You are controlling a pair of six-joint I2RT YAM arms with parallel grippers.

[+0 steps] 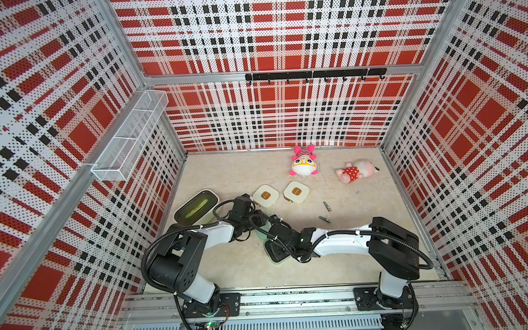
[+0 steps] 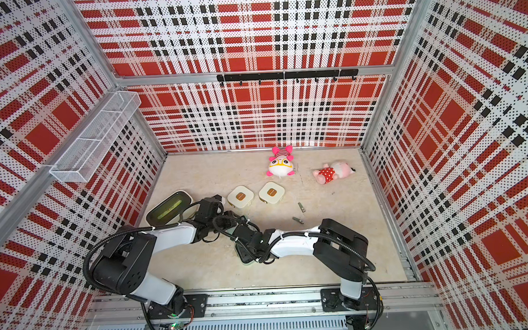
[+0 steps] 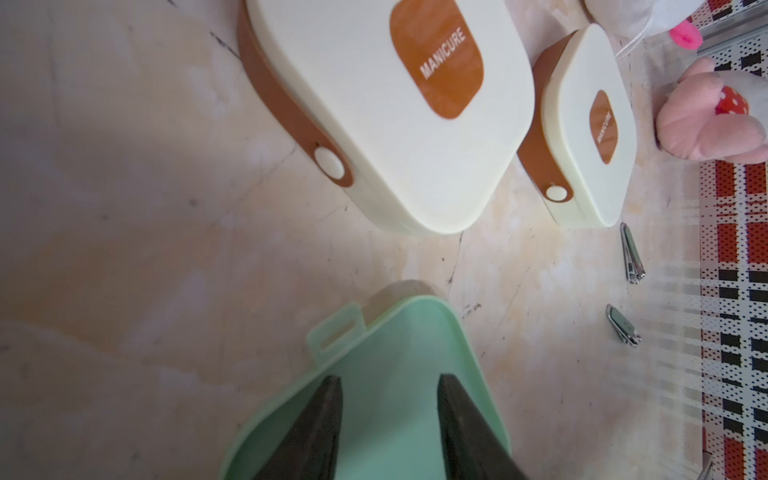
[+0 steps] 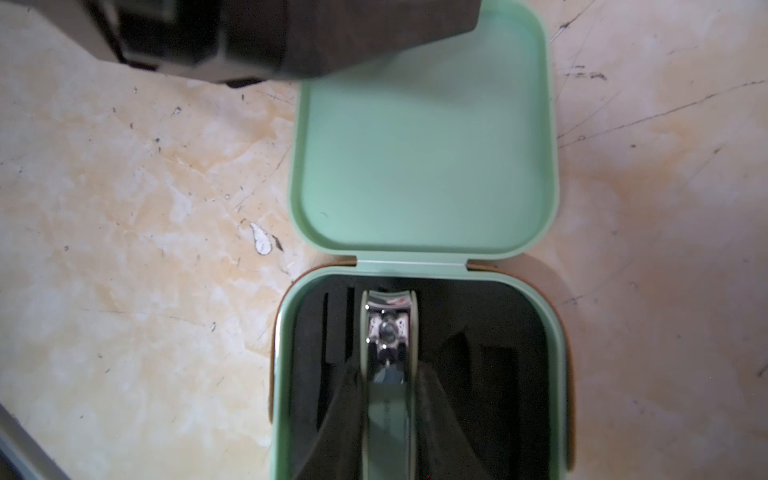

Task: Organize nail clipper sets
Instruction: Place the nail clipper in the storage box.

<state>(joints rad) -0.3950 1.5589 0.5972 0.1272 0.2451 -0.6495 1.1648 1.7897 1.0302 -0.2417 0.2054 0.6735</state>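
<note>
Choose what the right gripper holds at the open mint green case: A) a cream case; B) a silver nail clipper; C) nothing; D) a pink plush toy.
B: in the right wrist view, the right gripper is shut on a silver nail clipper over the black insert of the mint green case.

The left arm point(image 1: 216, 231) and right arm point(image 1: 338, 240) are built alike, with glossy white tapered link shells between blocky matte-black joint housings point(image 1: 175, 265). A ribbed black cable conduit point(image 1: 152, 251) loops outside each arm, cinched with white zip ties point(image 1: 202, 227). Each arm stands on a black screwed base plate point(image 1: 231, 304), at seven and five o'clock in a top view. Thin wires and a green light point(image 1: 208, 324) show below the seven o'clock plate. The left gripper point(image 3: 389, 380) and right gripper point(image 4: 387, 370) carry dark, tapering fingers point(image 3: 316, 428).
</note>
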